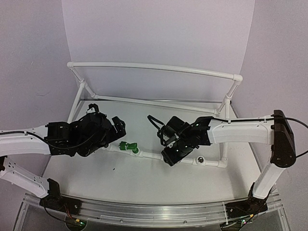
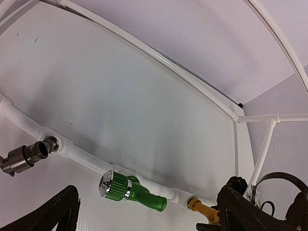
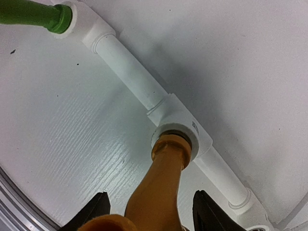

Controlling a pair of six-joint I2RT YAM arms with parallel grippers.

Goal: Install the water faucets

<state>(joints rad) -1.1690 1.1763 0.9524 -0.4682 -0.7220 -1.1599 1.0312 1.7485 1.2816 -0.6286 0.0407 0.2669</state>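
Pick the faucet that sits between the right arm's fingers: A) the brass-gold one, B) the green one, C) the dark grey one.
A: the right wrist view shows the brass-gold faucet, its end in a white pipe socket, between the right arm's fingers.

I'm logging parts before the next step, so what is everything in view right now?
grey faucet: one, dark grey, in the near pipe's socket left of the green one
green faucet: one, bright green, in the middle socket
brass faucet: one, brass-gold, in the socket right of the green one
pipe frame: one, white, on the table
table: one, white
rail: one, aluminium, at the near edge
left gripper: one, black, open
right gripper: one, black, open, straddling the brass faucet
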